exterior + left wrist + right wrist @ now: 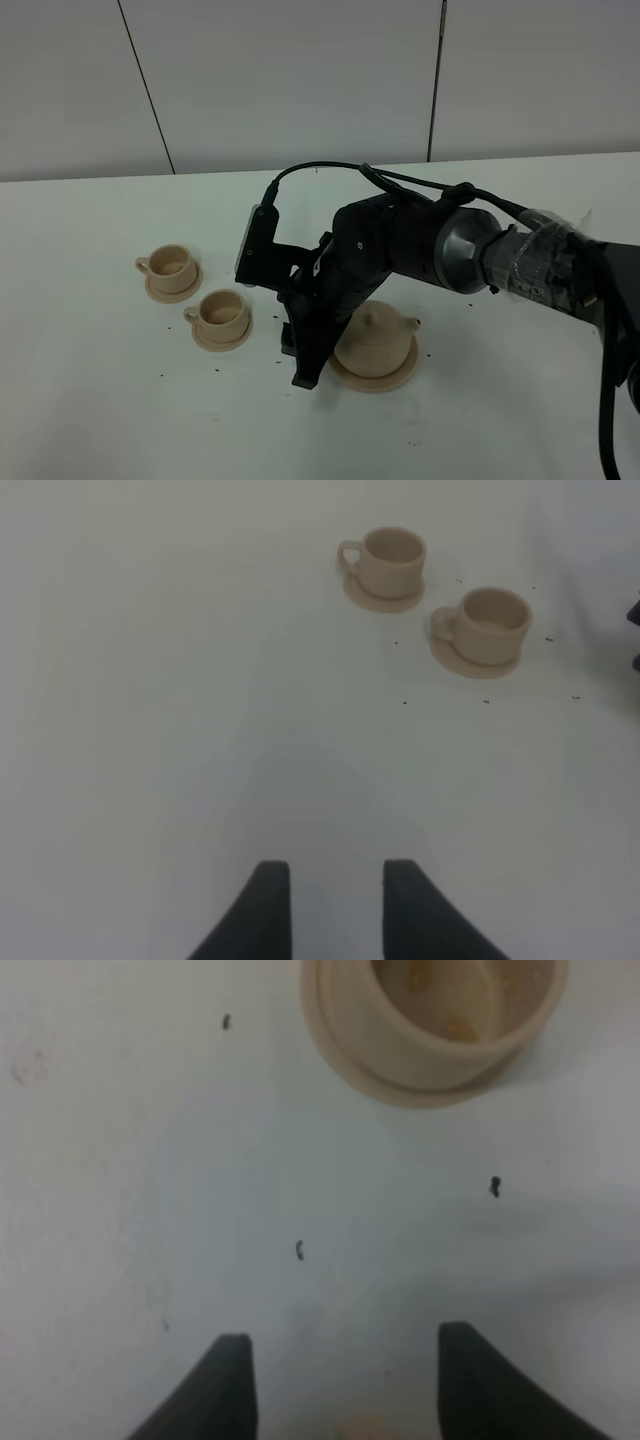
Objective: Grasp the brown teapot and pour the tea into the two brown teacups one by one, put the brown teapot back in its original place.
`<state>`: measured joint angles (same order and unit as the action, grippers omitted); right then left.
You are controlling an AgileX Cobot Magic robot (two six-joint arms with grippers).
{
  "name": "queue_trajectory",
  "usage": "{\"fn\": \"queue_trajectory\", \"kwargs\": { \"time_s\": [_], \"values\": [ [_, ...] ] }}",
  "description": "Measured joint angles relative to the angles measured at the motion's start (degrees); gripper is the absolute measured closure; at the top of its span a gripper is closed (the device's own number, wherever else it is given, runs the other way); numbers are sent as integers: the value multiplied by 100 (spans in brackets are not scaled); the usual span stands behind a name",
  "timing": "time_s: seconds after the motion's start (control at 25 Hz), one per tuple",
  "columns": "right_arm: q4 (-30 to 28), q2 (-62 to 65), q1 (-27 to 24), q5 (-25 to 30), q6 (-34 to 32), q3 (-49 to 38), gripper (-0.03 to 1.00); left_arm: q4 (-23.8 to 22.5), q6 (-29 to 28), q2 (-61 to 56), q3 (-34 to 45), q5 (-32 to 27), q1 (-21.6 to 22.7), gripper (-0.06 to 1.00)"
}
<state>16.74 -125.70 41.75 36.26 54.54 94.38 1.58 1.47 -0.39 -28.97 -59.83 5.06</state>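
Note:
The brown teapot sits upright on its wide saucer, the original place, right of centre. My right gripper points down at the table just left of the teapot, open and holding nothing. In the right wrist view its fingers stand wide apart over bare table, with one teacup on its saucer ahead. The two brown teacups stand on small saucers at the left. The left wrist view shows both teacups far ahead of my left gripper, which is open and empty.
Small black specks lie scattered on the white table around the cups and teapot. The right arm's dark body and its cable reach in from the right above the teapot. A pale panelled wall closes the back.

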Motion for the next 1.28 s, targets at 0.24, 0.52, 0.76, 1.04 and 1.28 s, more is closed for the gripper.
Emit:
{"fn": "queue_trajectory", "kwargs": {
  "time_s": [0.24,0.52,0.76,1.04,1.28],
  "values": [
    [-6,-134,6,47,-45,0,56,0,0,0,0,0,0,65],
    [-13,-182,20,101,-50,0,56,0,0,0,0,0,0,65],
    [-17,-182,25,317,-158,5,56,0,0,0,0,0,0,65],
    [-17,-182,31,562,-319,5,56,0,0,0,0,0,0,65],
    [-24,-107,31,789,-448,5,56,0,0,0,0,0,0,65]
  ]
}}
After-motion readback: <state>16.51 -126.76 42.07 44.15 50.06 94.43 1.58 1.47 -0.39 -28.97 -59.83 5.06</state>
